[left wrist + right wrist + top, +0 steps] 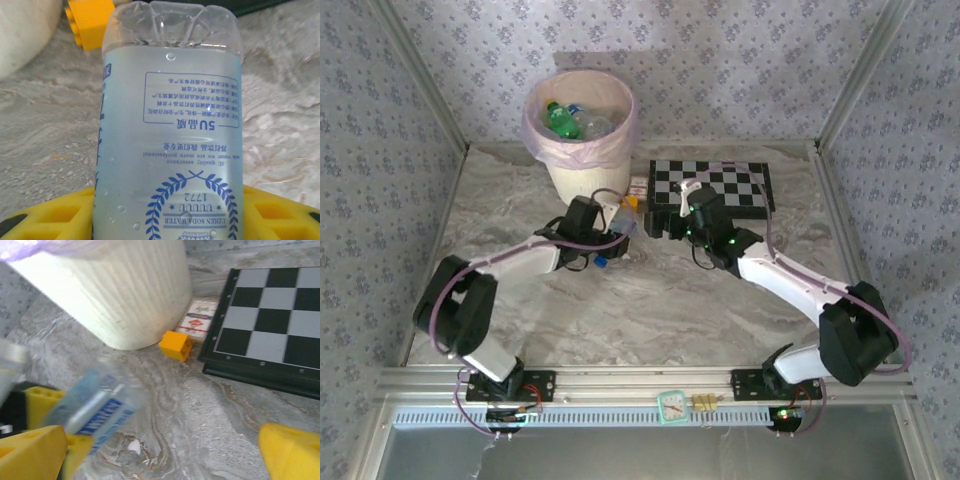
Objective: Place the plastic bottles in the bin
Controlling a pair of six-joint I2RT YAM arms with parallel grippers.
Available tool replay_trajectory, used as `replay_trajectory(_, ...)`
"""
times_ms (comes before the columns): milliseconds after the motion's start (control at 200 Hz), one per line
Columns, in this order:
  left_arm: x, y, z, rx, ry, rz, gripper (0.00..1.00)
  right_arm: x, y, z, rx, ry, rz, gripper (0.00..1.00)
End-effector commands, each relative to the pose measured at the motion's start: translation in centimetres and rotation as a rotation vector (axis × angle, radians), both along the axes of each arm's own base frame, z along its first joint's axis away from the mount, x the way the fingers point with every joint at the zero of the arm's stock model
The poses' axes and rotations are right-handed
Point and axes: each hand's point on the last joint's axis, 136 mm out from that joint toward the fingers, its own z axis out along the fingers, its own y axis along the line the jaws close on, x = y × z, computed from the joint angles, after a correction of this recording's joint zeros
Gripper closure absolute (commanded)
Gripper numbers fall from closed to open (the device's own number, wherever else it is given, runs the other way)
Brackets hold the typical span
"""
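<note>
Soda-water bottle (170,140) is clamped in my left hand (165,215); its smooth wall could slip during the lift to the bin (582,120). Right hand (162,450) stands wide open, empty.

The light is soft and even, fairly bright, coming from overhead. In the top view the bin (578,172) throws a faint grey shadow on the wall at upper middle, and the arms lay short, soft shadows on the table (650,310). Tiny green lamps glow at centre right. From the left wrist the bottle (170,135) is sharp, its print readable, with small white glints near the top of the frame; the cube (92,20) at upper left is soft. From the right wrist the bottle at lower left is smeared, the chessboard (275,320) at right fairly crisp, the pads (292,452) in the bottom corners unfocused.
</note>
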Motion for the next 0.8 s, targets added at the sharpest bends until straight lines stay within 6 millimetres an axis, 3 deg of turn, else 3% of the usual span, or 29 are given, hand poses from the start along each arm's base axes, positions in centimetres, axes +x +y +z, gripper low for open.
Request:
replay_trajectory(0,-0.1,0.1,4.9,-0.075,-0.100,0.028,0.51,0.5,-2.0,0.3,0.042,-0.005,-0.086,0.00)
replay_trajectory(325,0.8,0.0,19.3,-0.206,-0.446,0.009,0.52,0.8,-4.7,-1.1,0.138,0.042,-0.156,0.00)
replay_trajectory(510,2.9,0.0,27.0,-0.200,-0.662,0.017,0.52,0.6,-5.0,-1.8,0.154,0.061,-0.162,0.00)
replay_trajectory(630,5.3,0.4,30.4,-0.166,-0.713,0.039,0.52,0.3,-5.5,-2.2,0.156,0.069,-0.172,0.00)
replay_trajectory(795,9.5,2.0,31.9,-0.087,-0.700,0.080,0.52,-0.2,-6.5,-2.4,0.153,0.062,-0.201,0.00)
